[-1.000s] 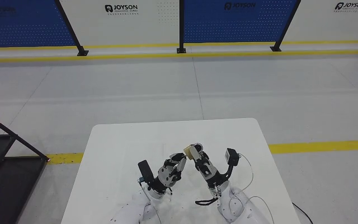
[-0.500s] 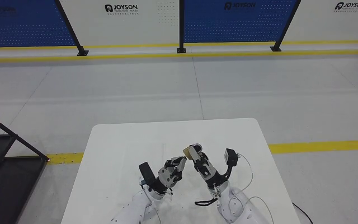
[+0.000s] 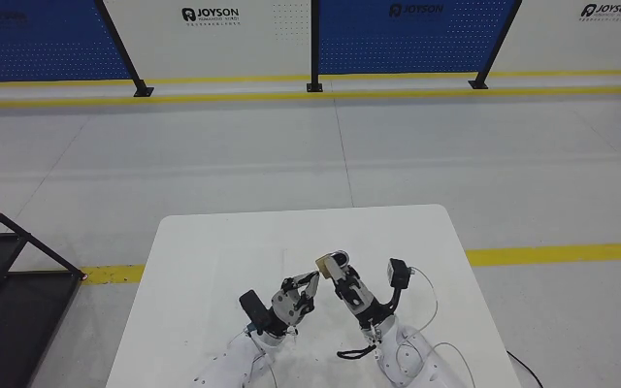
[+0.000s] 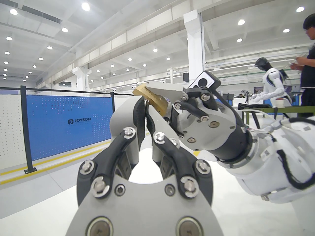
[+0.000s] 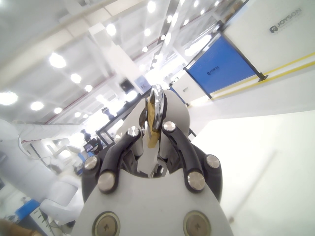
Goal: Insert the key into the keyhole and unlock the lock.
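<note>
- Lock (image 4: pixel 152 98): a brass padlock clamped between the two fingers of the right gripper (image 3: pixel 335 268), which is closed on it and lifted above the white table (image 3: pixel 213 252).
- In the left wrist view, the upper of the right gripper's fingers (image 4: pixel 167 91) lies flat along the top face of the brass body. The other finger is hidden behind the body, so the whole long narrow face of the lock shows, turned to the left gripper.
- In the right wrist view the lock stands edge-on in the gap between the right fingers. The brass body sits low, down between the finger bases, and the chrome shackle (image 5: pixel 158 100) rises past the fingertips on the far side.
- Left gripper (image 4: pixel 145 114): its two ribbed pads (image 4: pixel 139 121) are drawn close together, with only a thin slit between them.
- Key (image 4: pixel 147 103): a thin grey sliver of metal that shows right at the left fingertips, pinched between the pads. It points up at the underside of the brass body.
- The key's tip meets the lock just beside the lower fingertip of the right gripper. I cannot tell whether the tip is inside the keyhole or only against the body.
- From the top view, the two grippers face each other tip to tip. The lock sits at the right fingertips, and the left fingertips are just beside it.
</note>
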Controlling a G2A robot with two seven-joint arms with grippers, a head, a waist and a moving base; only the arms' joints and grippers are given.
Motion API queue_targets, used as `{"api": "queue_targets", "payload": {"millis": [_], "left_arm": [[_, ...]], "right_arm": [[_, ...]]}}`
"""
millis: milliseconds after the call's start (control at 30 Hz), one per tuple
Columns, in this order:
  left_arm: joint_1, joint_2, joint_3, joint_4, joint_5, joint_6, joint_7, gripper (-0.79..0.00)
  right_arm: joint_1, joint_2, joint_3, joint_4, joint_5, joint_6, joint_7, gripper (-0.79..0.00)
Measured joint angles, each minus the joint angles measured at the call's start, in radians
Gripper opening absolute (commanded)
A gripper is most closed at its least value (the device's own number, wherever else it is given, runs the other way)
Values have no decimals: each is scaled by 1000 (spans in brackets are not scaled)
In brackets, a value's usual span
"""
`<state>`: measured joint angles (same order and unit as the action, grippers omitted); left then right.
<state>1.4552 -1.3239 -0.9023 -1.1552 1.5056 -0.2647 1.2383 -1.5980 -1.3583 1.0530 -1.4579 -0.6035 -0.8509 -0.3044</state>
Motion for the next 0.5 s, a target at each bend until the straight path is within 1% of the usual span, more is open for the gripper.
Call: {"api": "queue_targets", "payload": {"millis": [233, 500], "left_arm": [[-10, -2, 4, 20, 55, 100, 25, -785], [-23, -9, 8, 41, 81, 186, 67, -785]], "right_arm": [[-3, 2, 2, -5, 8, 5, 17, -785], [-5, 3, 4, -9, 11, 9, 27, -785]]}}
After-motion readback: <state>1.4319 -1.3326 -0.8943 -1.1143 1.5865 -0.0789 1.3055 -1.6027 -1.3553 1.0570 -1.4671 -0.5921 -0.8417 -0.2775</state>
